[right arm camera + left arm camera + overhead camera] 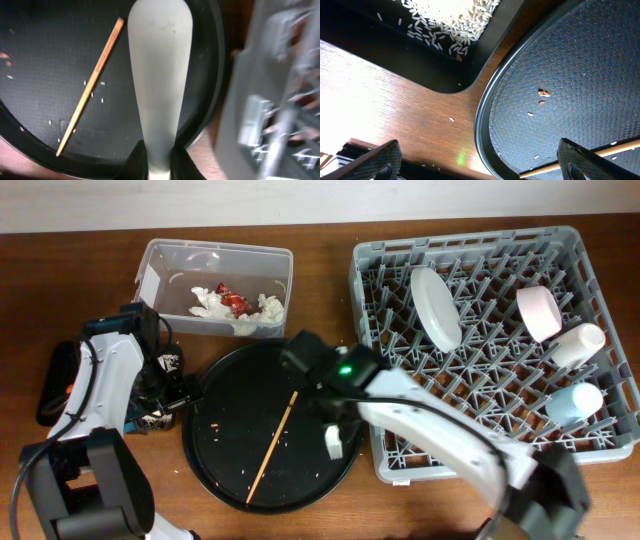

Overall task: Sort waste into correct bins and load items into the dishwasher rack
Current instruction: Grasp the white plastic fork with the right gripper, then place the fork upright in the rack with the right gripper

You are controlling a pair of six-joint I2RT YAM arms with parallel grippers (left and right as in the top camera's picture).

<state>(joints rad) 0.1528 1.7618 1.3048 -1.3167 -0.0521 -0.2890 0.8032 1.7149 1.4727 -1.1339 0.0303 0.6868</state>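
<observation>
My right gripper [331, 423] [160, 159] is shut on the white plastic fork [160, 75], held by its narrow part above the right side of the large round black tray [230, 470]. The fork's white end shows in the overhead view [333, 444]. My left gripper [165, 392] [480, 167] is open and empty, low over the round tray's left rim [485, 115]. The shallow black tray [420, 55] [52, 385] holds beige grains [455, 15]. The clear tub [160, 265] holds white tissues [262, 313] and a red wrapper [233, 302]. The grey rack [480, 350] holds the white plate [436, 308], pinkish bowl [539, 312], white cup [578, 343] and pale blue cup [574, 402].
A wooden stick [273, 446] [90, 87] lies across the round black tray among small crumbs [543, 93]. The rack's grey wall [260, 115] stands right of the tray. Bare wooden table [385, 105] lies between the two black trays.
</observation>
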